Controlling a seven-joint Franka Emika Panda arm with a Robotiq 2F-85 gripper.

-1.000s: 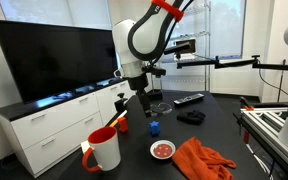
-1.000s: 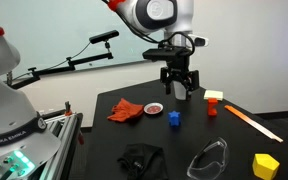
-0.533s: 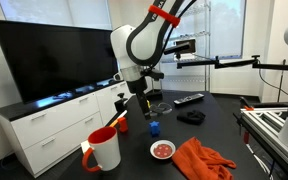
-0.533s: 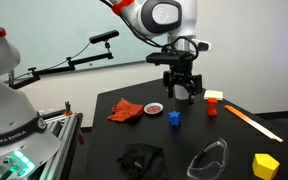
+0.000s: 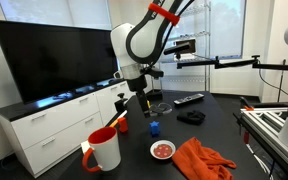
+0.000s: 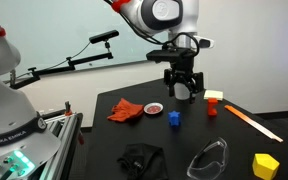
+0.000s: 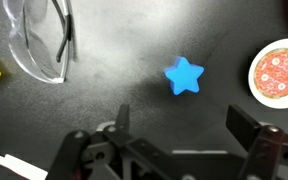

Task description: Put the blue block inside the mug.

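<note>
The blue block (image 7: 184,76) looks star-shaped from above in the wrist view and lies on the black table. It shows in both exterior views (image 5: 153,128) (image 6: 174,119). The white mug (image 5: 104,150), red inside, stands upright at the table's near corner, well away from the block. My gripper (image 7: 184,122) is open and empty. It hangs above the table (image 5: 142,110) (image 6: 183,95), a little beside the block and not touching it.
A small plate with a pizza picture (image 7: 280,72) (image 5: 163,150) lies near the block. An orange cloth (image 5: 204,158), clear safety glasses (image 7: 44,40) (image 6: 209,158), a yellow block (image 6: 266,165), a black bundle (image 6: 141,158) and a remote (image 5: 188,99) lie around the table.
The gripper shifted slightly above the table and its wrist turned a little. It stays open. The block and mug have not moved.
</note>
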